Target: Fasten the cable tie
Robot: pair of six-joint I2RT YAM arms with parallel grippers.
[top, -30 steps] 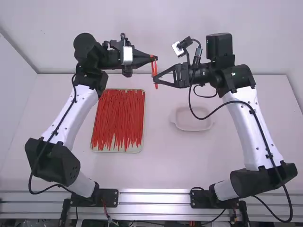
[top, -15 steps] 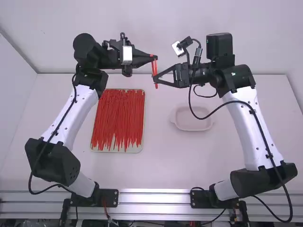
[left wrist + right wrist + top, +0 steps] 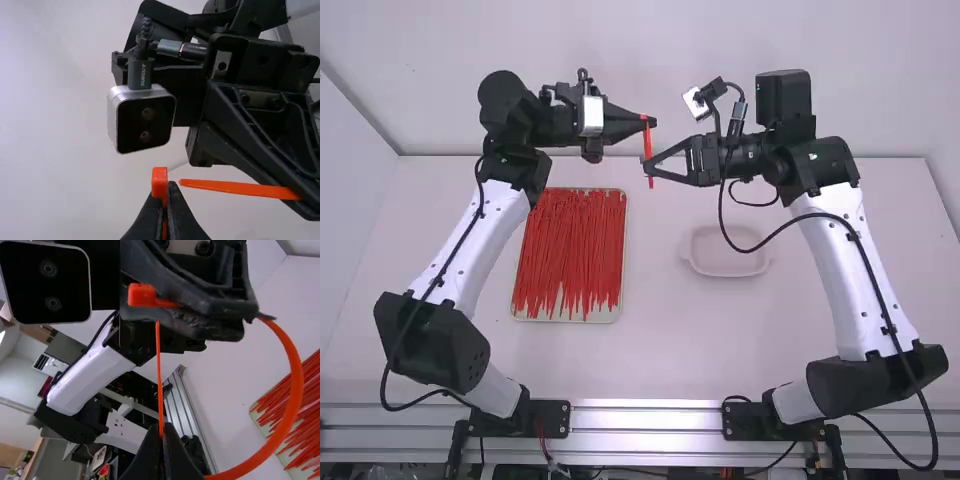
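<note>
A red cable tie [image 3: 647,148] hangs in the air between both grippers, high above the table's back. My left gripper [image 3: 645,121] is shut on the strap just below the square head [image 3: 159,178]. Just below it, my right gripper [image 3: 653,171] is shut on the thin tail [image 3: 158,370]. In the right wrist view the tail rises from my right gripper [image 3: 161,436] straight to the head [image 3: 141,294], and the strap curves round in a wide loop [image 3: 294,365]. In the left wrist view my left gripper [image 3: 164,210] shows shut, and the tail [image 3: 235,189] points sideways at the head.
A tray [image 3: 622,262] heaped with many loose red cable ties [image 3: 570,250] lies on the table below the left arm. A shallow white bowl [image 3: 725,250] sits to its right, under the right arm.
The left gripper has edged slightly right toward the right gripper, and the tie stands a little straighter. The right arm has held still.
</note>
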